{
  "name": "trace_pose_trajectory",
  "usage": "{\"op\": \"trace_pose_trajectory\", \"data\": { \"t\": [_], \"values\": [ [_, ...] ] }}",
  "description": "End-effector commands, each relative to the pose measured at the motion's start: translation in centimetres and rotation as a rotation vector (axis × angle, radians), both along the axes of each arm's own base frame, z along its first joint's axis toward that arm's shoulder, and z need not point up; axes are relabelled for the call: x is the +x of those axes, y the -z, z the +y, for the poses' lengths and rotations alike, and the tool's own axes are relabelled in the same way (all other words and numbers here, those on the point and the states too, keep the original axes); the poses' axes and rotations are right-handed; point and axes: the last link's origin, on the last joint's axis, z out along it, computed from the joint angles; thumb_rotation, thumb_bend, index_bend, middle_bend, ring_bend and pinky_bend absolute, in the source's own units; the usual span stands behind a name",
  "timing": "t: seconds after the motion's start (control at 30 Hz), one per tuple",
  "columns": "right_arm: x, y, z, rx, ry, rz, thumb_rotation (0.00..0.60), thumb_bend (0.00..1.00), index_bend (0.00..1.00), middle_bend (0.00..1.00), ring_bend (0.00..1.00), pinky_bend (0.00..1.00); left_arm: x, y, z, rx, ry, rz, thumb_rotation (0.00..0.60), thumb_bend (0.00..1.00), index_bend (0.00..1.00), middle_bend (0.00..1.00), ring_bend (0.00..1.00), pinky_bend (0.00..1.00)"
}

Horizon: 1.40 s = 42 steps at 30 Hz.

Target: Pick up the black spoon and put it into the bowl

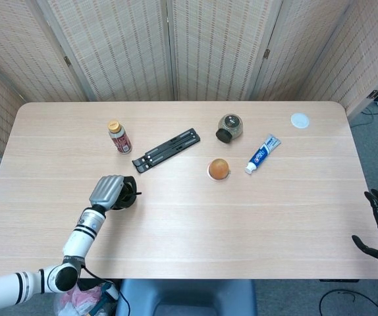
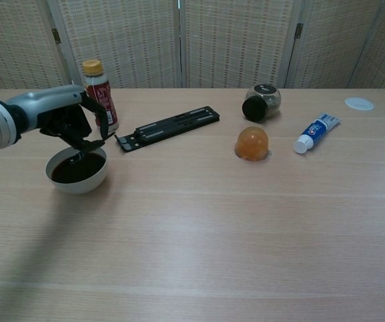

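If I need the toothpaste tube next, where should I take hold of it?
Grip the toothpaste tube across its flat blue-and-white body, coming down from above. It lies flat on the table, slanted, white cap toward the orange dome. The space on both long sides looks clear.

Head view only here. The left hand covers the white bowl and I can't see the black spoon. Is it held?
Observer: Yes. The chest view shows the left hand pinching the black spoon at its fingertips, with the spoon hanging downward.
Operator: Where's its lower end?
Observer: Within the rim of the white bowl, low over the inside. I cannot tell whether it touches anything.
Operator: Anything in the bowl?
Observer: From the chest view the inside is dark, almost black, up to a little below the rim. It looks like liquid, but I can't be sure.
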Motion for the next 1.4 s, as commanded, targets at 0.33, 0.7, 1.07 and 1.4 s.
{"op": "trace_pose_trajectory", "data": {
  "t": [0.33,0.7,1.07,1.4],
  "values": [
    [0.0,0.3,-0.2,0.007,0.002,0.002,0.6,0.13,0.0,0.07,0.13,0.12,-2.0,2.6,2.5,0.012,-0.105,-0.013,0.6,0.53,0.69,1.0,0.98,1.0],
    [-0.4,0.5,-0.3,0.008,0.008,-0.001,0.6,0.13,0.0,0.07,0.13,0.12,-3.7,2.0,2.2,0.007,-0.144,0.005,0.6,0.53,0.69,1.0,0.98,1.0],
    [-0.6,0.3,-0.2,0.003,0.011,-0.006,0.6,0.13,0.0,0.07,0.13,0.12,-1.5,3.0,1.3,-0.039,-0.086,-0.006,0.6,0.53,0.69,1.0,0.98,1.0],
    [-0.9,0.2,0.0,-0.006,0.025,-0.01,0.6,0.13,0.0,0.07,0.13,0.12,-1.0,3.5,3.6,-0.013,-0.114,0.004,0.6,0.53,0.69,1.0,0.98,1.0]
  ]
}}
